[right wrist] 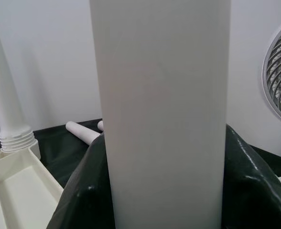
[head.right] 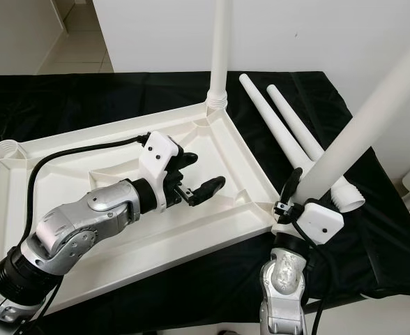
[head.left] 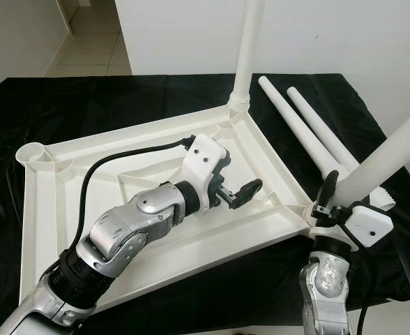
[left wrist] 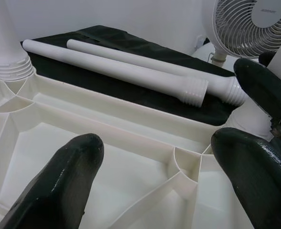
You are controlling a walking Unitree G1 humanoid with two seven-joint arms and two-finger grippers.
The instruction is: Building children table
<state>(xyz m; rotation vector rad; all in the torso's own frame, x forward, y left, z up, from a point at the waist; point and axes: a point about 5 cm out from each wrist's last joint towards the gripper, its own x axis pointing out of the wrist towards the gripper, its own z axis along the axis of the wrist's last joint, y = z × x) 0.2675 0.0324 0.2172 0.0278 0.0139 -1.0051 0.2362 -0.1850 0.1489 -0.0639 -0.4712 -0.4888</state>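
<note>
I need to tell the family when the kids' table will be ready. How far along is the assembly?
One leg stands screwed into the far corner of the upturned tabletop. The right gripper holds a second leg at the near right corner socket. Two loose legs lie on the black cloth. The left gripper hovers open over the tabletop.

White tabletop point(head.left: 156, 230) and legs point(head.left: 309, 125) on black cloth point(head.left: 86, 105); black fingers point(left wrist: 69, 176).
</note>
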